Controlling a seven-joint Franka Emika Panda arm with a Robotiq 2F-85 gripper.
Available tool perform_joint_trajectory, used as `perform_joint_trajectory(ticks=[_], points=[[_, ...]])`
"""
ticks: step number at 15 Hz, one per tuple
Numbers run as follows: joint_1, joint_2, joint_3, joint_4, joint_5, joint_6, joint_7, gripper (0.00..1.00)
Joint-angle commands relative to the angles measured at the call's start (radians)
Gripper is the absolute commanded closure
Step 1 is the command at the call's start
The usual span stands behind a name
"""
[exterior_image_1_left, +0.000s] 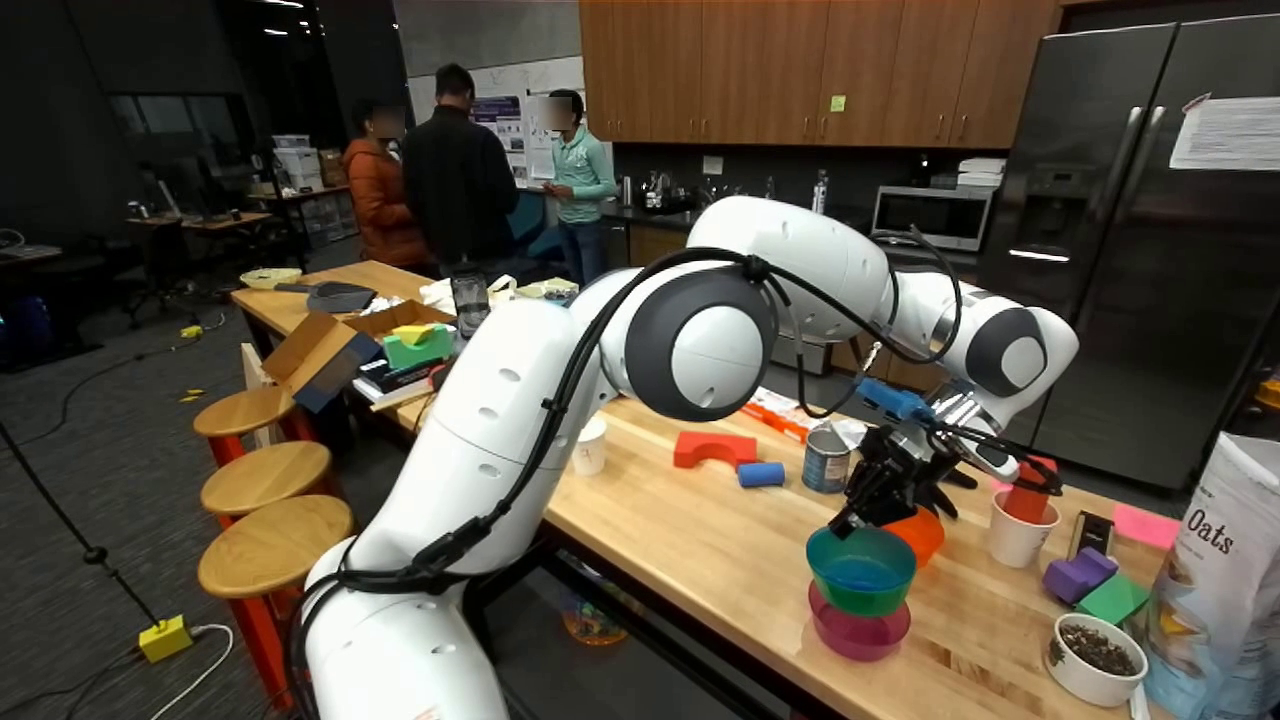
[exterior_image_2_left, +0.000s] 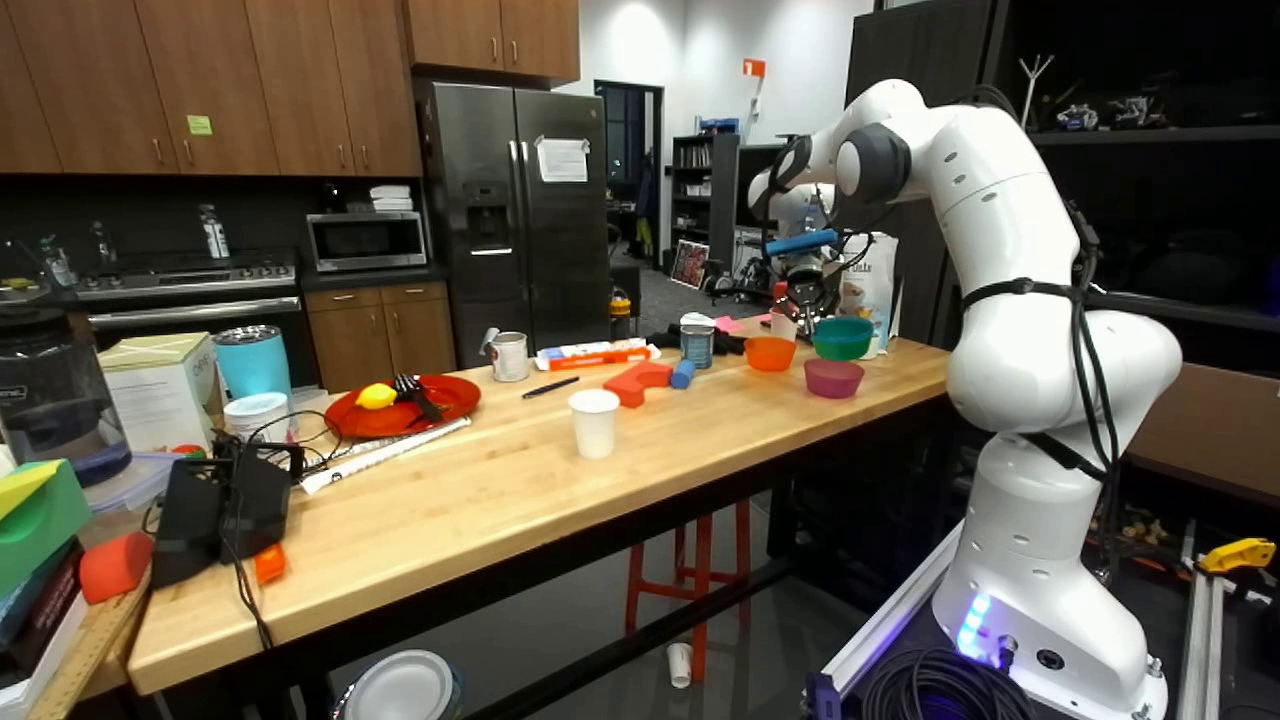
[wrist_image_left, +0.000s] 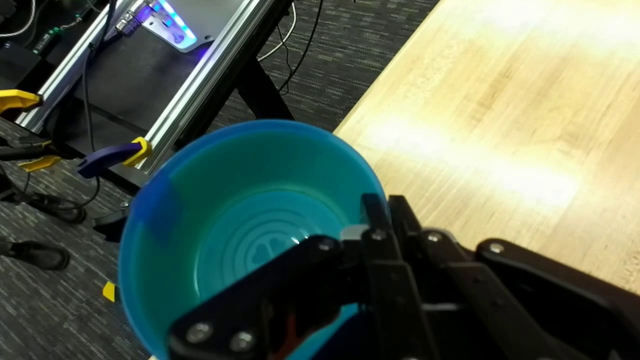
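Teal-green, the round bowl is at the lower right of the frame in an exterior view, its rim pinched by the gripper; the magenta bowl shows just beneath, and the orange bowl stands on the wooden table.

Pale wooden table — on it pink bowl, orange bowl, white cup, red plate

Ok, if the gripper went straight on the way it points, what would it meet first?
Probably the magenta bowl: the teal bowl pinched in the gripper shows above it in both exterior views. Depth is unclear; the wooden tabletop might come first.
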Motion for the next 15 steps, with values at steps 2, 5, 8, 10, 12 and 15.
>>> perform_joint_trajectory(ticks=[2,5,8,10,12,15], points=[[-0.011,0.009,0.002,0.003,0.022,-0.01,0.02,0.68],[-0.009,0.018,0.001,0.007,0.019,-0.014,0.027,0.57],[-0.009,0.023,0.001,0.01,0.019,-0.018,0.033,0.38],[-0.008,0.024,0.001,0.01,0.019,-0.02,0.035,0.23],[-0.008,0.025,0.001,0.011,0.018,-0.021,0.036,0.11],[-0.007,0.021,0.001,0.007,0.019,-0.017,0.035,0.0]])
